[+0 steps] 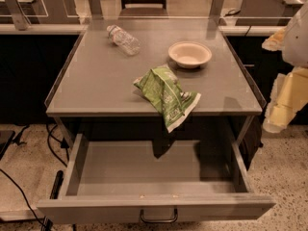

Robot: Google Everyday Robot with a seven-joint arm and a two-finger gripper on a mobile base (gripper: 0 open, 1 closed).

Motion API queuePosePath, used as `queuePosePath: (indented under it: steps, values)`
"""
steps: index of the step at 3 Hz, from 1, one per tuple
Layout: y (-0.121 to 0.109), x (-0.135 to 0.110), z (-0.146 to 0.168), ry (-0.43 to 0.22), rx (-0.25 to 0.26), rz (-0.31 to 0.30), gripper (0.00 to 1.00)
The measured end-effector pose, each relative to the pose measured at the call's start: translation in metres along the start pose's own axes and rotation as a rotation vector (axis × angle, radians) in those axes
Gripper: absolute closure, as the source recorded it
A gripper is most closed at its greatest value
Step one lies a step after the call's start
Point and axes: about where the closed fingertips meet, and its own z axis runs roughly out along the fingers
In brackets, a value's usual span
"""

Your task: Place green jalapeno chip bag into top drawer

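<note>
The green jalapeno chip bag (166,96) lies crumpled on the grey tabletop (96,85) at its front edge, with one corner hanging over the edge above the drawer. The top drawer (154,208) is pulled out wide below the tabletop. Its inside is bare and its dark bar handle (159,220) is at the centre of the front panel. My gripper (276,114) is at the right edge of the view, beside the table's right side and well apart from the bag. It holds nothing that I can see.
A cream bowl (189,54) stands on the tabletop behind the bag. A clear plastic bottle (123,39) lies on its side at the back left. Cables (19,186) run over the floor at the left. Dark counters flank the table.
</note>
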Motion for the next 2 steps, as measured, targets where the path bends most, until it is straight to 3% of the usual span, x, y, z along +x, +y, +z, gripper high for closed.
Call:
queuePosePath:
  steps: [1,2]
  values:
    - [0.0,0.0,0.0,0.0,0.0,0.0,0.0]
    - [-0.0088,-0.0072,0.005,-0.04,0.016,0.023,0.0]
